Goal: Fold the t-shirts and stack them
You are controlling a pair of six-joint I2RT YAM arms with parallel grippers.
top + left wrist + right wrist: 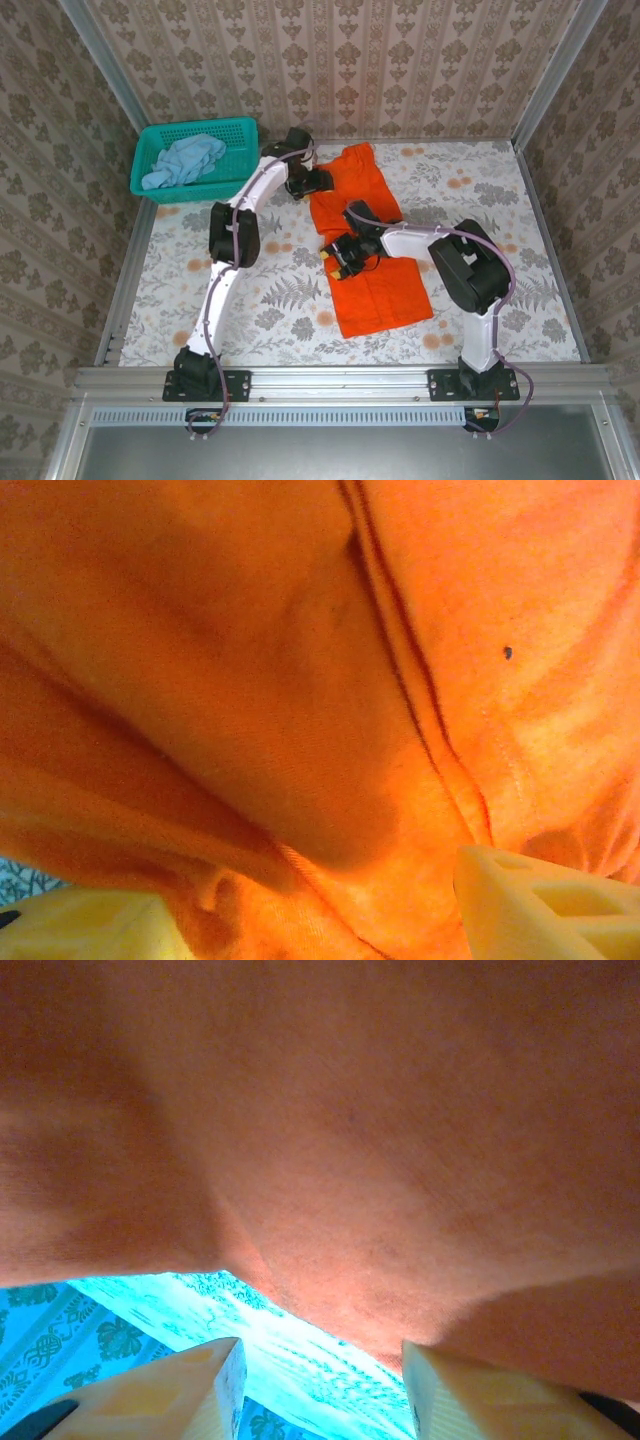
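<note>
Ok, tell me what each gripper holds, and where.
Right gripper: nothing, open at the orange t-shirt's edge. Left gripper: shirt cloth between its fingers, hold unclear.

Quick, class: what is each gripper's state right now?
Left gripper: open, close against the orange t-shirt.
Right gripper: open, at the same t-shirt's edge, holding nothing.
</note>
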